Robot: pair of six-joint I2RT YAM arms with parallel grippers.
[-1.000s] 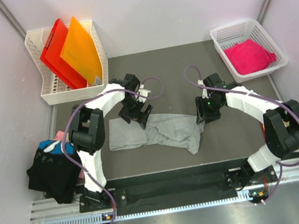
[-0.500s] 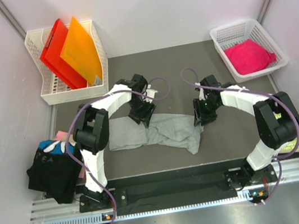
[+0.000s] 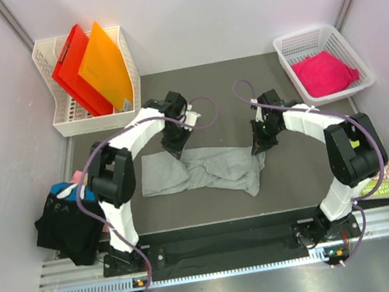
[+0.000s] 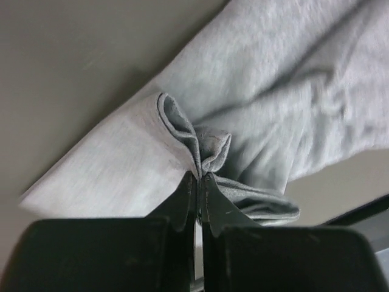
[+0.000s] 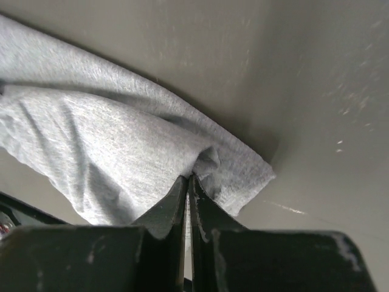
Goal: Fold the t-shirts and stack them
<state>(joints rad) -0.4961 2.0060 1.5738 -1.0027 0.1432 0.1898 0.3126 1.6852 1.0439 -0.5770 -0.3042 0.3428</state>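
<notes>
Your left gripper [image 4: 199, 176] is clenching a fold of the grey tee [image 4: 285, 73] | your right gripper [image 5: 187, 178] is pinching its edge; possibly the hem.

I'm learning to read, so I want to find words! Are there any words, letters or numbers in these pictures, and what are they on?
On the black t-shirt: pale letters in its blue-white print, too blurred to read.
On the green book: marks on the cover, too small to read.
On the grey t-shirt, the pink t-shirt and the folders: no words show.
</notes>
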